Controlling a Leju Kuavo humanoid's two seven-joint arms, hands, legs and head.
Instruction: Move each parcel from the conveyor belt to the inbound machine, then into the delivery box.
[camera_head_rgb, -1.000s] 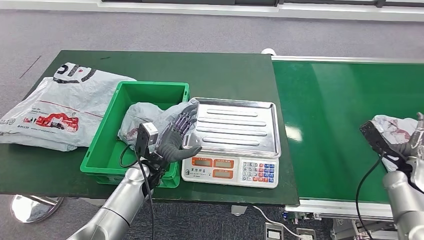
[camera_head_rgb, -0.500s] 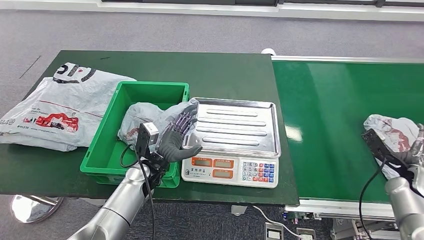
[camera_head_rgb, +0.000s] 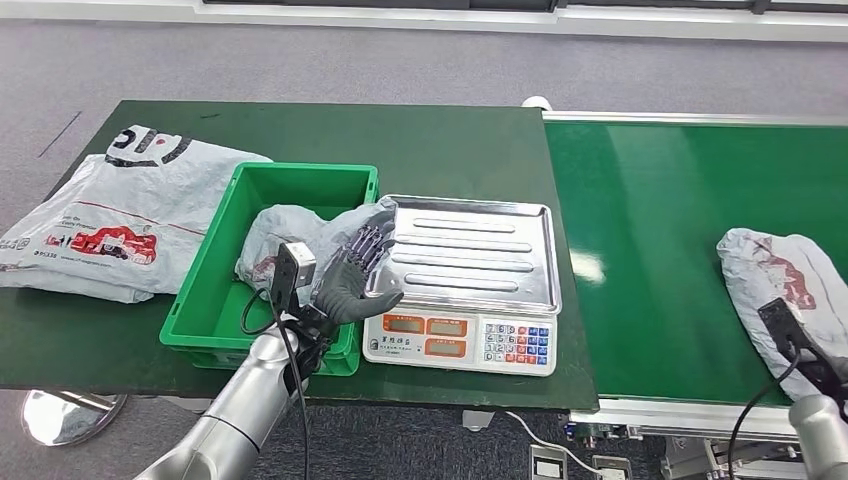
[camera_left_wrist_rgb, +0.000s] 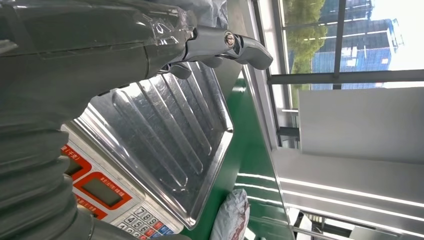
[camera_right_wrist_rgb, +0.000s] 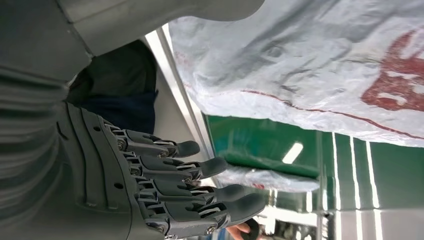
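right wrist view | parcel (camera_right_wrist_rgb: 310, 65) on belt (camera_right_wrist_rgb: 280, 150), just beside right hand (camera_right_wrist_rgb: 150, 185) | fingers spread, empty

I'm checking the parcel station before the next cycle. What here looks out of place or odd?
One large grey parcel bag lies on the table beside the green box, not in it, and hangs past the table edge. The scale tray is bare. Nothing looks spilled or damaged.

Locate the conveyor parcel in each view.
Head view: parcel on the conveyor belt, far right.
Left wrist view: parcel at the bottom edge, beyond the scale tray.
Right wrist view: parcel fills the upper right.
Shared landmark: the green belt.
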